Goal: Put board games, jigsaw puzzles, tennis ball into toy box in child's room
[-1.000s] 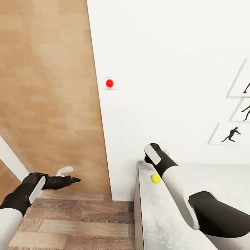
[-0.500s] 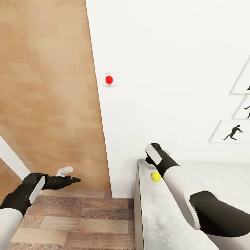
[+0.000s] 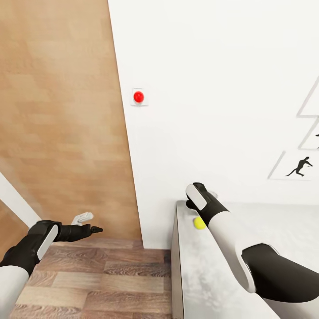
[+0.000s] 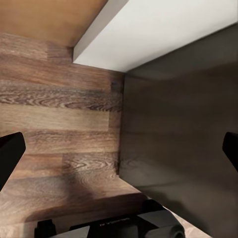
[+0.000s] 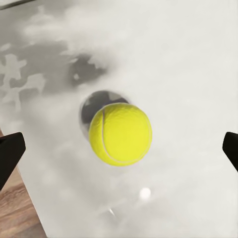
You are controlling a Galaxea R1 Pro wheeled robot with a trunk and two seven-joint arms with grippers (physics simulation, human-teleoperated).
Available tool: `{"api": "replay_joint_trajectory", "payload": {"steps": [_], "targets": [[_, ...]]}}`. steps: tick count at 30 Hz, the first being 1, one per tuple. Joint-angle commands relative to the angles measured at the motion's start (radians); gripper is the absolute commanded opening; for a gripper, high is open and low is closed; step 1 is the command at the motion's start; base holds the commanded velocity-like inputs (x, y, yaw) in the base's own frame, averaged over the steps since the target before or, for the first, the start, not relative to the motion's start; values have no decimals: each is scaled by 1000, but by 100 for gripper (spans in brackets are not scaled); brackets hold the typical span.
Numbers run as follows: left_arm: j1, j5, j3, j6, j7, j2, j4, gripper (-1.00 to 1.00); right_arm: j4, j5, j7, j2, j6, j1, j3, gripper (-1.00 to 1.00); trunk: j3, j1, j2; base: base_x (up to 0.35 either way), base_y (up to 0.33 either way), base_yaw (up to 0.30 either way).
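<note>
A yellow tennis ball (image 3: 199,223) lies on the pale grey table (image 3: 208,283), near its left edge and close to the white wall. My right arm reaches over the table, its wrist (image 3: 198,198) just beyond the ball. In the right wrist view the tennis ball (image 5: 120,134) sits centred between the widely spread fingertips (image 5: 10,153) of my open right gripper (image 5: 120,151), apart from both. My left gripper (image 3: 91,224) hangs open over the wooden floor, left of the table; the left wrist view shows my left gripper (image 4: 119,153) with nothing between its fingers.
A white wall (image 3: 212,88) with a red button (image 3: 138,96) rises right behind the table. Framed black figure pictures (image 3: 301,166) hang at its right. A wood-panelled wall (image 3: 57,110) stands left, over plank flooring (image 3: 88,283). The table's dark side (image 4: 178,148) faces my left gripper.
The whole picture has shifted slightly: the wall's button and pictures have slid upward, so the camera moved. The ball now shows a little nearer my right wrist. Both grippers stay open.
</note>
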Motion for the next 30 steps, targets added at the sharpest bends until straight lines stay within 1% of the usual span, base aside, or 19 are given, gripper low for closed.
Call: {"api": "replay_joint_trajectory", "payload": {"steps": [1, 9, 12, 19, 30], "targets": [[-1, 2, -1, 5, -1, 1, -1, 100, -1, -8, -7, -1, 6, -1, 6, 100, -4, 1, -2, 0, 0, 0], [-1, 2, -1, 5, -1, 1, -1, 100, -3, -7, -7, -1, 6, -1, 6, 100, -17, 1, -2, 0, 0, 0], [-1, 2, -1, 5, -1, 1, -1, 100, -4, -6, -8, -6, 6, -3, 4, 100, -22, 1, -2, 0, 0, 0], [-1, 2, -1, 5, -1, 0, -1, 100, 0, -6, -10, -9, 4, -42, 5, 100, -34, 1, -2, 0, 0, 0], [-1, 2, -1, 5, -1, 0, -1, 100, 0, -6, -10, -9, 3, -47, 6, 100, -52, 1, -2, 0, 0, 0]]}}
